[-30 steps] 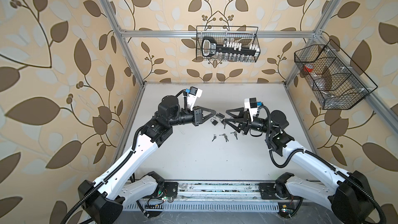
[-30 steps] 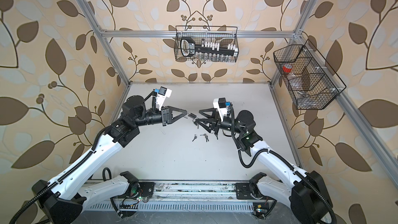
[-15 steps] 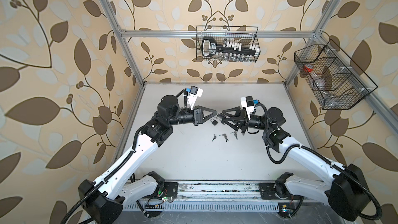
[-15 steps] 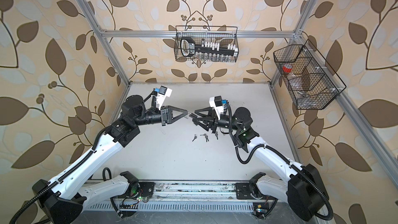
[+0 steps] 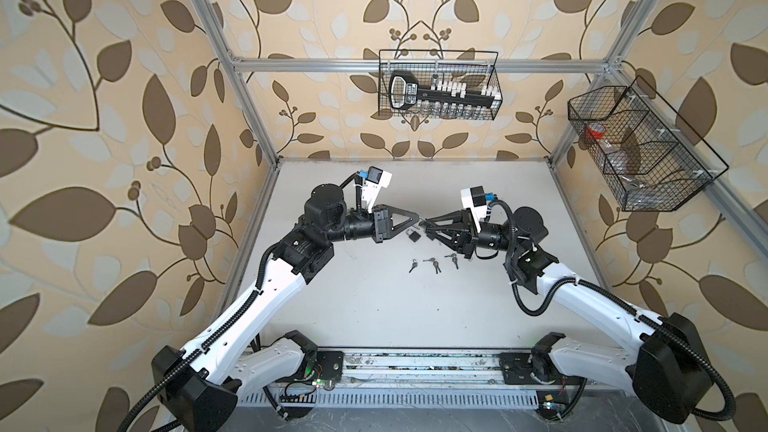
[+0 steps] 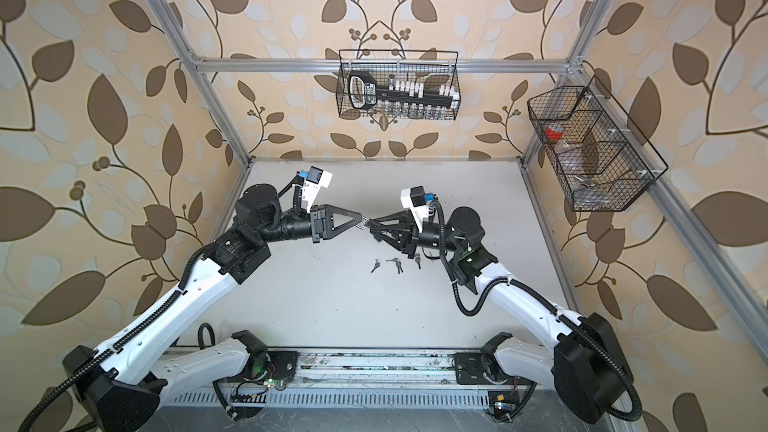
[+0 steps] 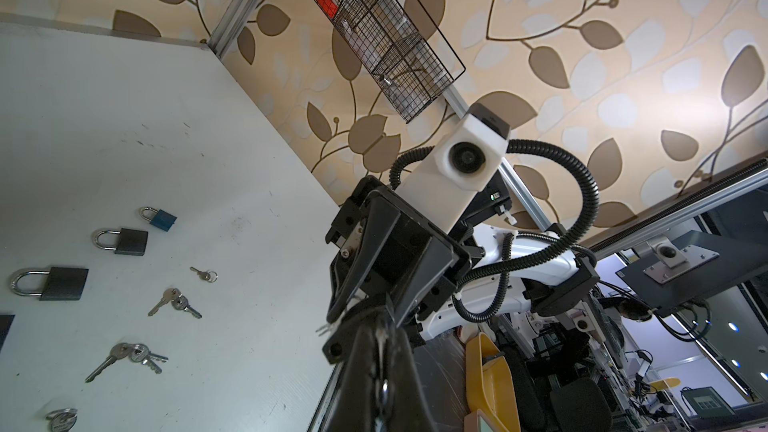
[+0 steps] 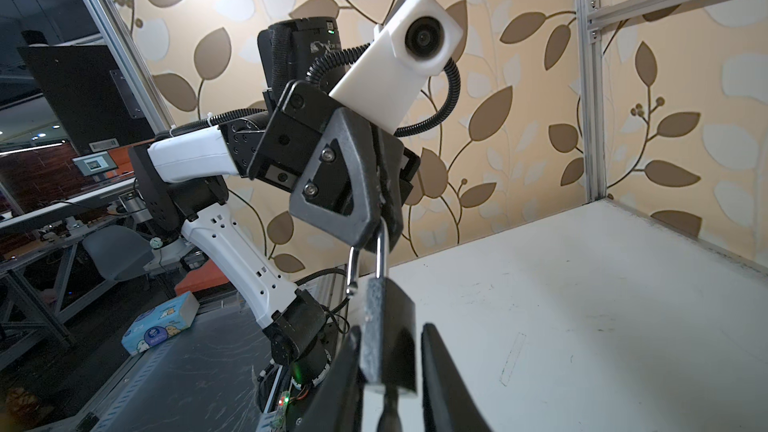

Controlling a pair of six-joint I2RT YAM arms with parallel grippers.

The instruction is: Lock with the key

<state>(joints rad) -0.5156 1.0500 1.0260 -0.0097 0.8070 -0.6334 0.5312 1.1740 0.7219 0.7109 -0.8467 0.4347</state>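
over the middle of the bench [image 5: 374,305] my two hands meet tip to tip. the left hand [image 8: 376,232] is clenched on the open shackle of the padlock [image 8: 388,334], which hangs in the air. the right hand [image 5: 425,229] is released, its jaws flanking the lock body with a sliver of gap showing. my worry is that the body pivots on that thin round shackle when the jaws press, then twists askew or slips out. the keys [image 5: 432,262] lie flat on the bench toward its near edge, thin and awkward to pinch.
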